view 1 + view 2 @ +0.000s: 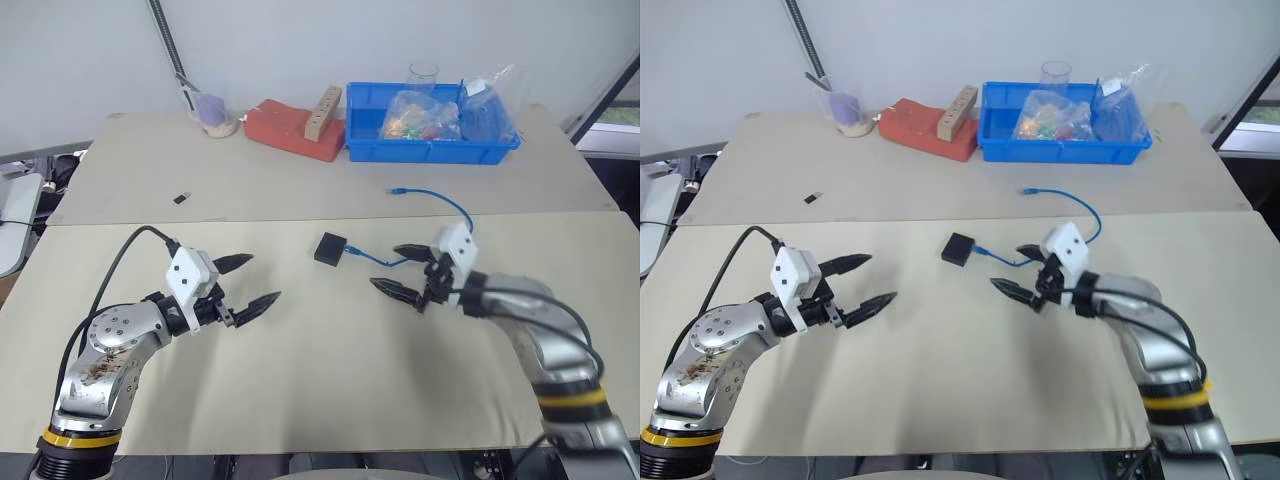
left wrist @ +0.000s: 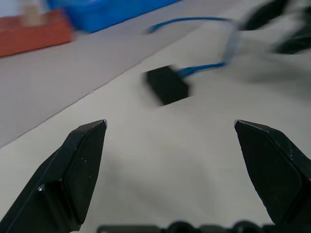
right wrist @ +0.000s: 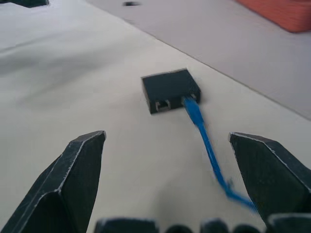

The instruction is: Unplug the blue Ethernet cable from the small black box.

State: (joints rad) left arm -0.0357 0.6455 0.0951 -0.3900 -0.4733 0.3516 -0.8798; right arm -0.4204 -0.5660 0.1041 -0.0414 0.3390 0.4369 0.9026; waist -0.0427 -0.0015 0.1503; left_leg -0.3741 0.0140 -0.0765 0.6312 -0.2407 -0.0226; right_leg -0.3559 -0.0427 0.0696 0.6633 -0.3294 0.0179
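Two beige tables (image 1: pixel 300 400) sit pushed together, their seam running straight across the middle of the frame.

At the lower left, the left gripper (image 1: pixel 249 281) reaches in toward the centre, its two black fingers spread wide with nothing between them. At the lower right, the right gripper (image 1: pixel 405 270) reaches in from the opposite side, fingers likewise spread wide and empty, pointing toward the middle of the near table.

Along the top of the frame, right of centre, a blue plastic bin (image 1: pixel 430 150) rests on the far table, holding clear plastic bags (image 1: pixel 425 115) of small items. A clear glass (image 1: pixel 423 76) stands inside it. Just left of the bin lies an orange-red block (image 1: pixel 290 132) with a pale wooden piece (image 1: pixel 322 110) leaning across it, and farther left a small cup (image 1: pixel 218 118).

The small black box (image 1: pixel 330 248) lies flat on the near table at the centre of the frame, just below the seam, between the two grippers and nearer the right one. The blue Ethernet cable (image 1: pixel 440 198) is plugged into the box's right side, passes by the right gripper's fingers, then loops up across the seam to a free plug on the far table. In the right wrist view the plug sits in one of two ports on the box.

A tiny dark object (image 1: pixel 182 197) lies on the far table at the left.
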